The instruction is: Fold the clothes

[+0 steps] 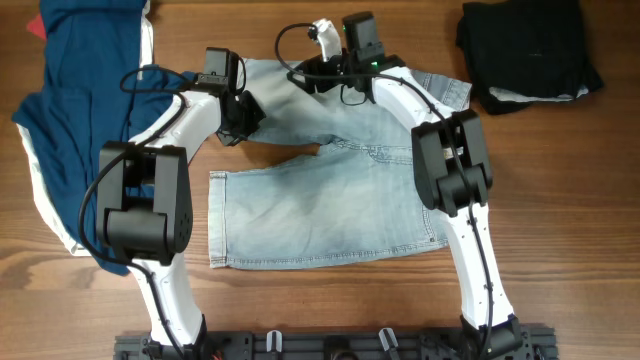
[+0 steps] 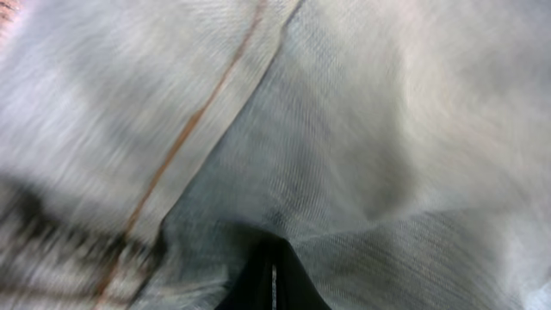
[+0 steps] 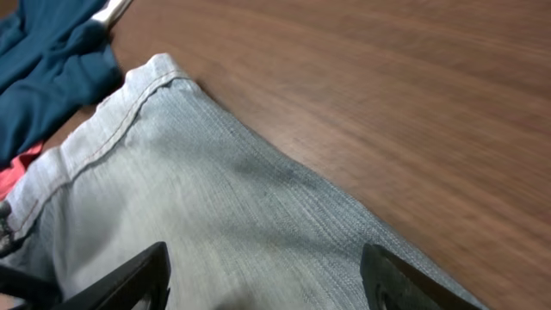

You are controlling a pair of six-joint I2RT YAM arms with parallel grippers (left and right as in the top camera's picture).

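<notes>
Pale blue denim shorts (image 1: 330, 200) lie spread on the wooden table, legs towards the left. My left gripper (image 1: 240, 115) is at their upper left part. In the left wrist view its fingers (image 2: 272, 280) are shut on a raised fold of the denim (image 2: 387, 129), which fills the frame. My right gripper (image 1: 312, 75) is at the shorts' far edge. In the right wrist view its fingers (image 3: 263, 258) are wide open just above the denim (image 3: 215, 198), near a stitched edge.
A navy garment (image 1: 85, 90) with white trim and a red part lies crumpled at the far left; it also shows in the right wrist view (image 3: 43, 52). Folded black garments (image 1: 525, 45) sit at the back right. Bare wooden table (image 1: 560, 200) lies to the right.
</notes>
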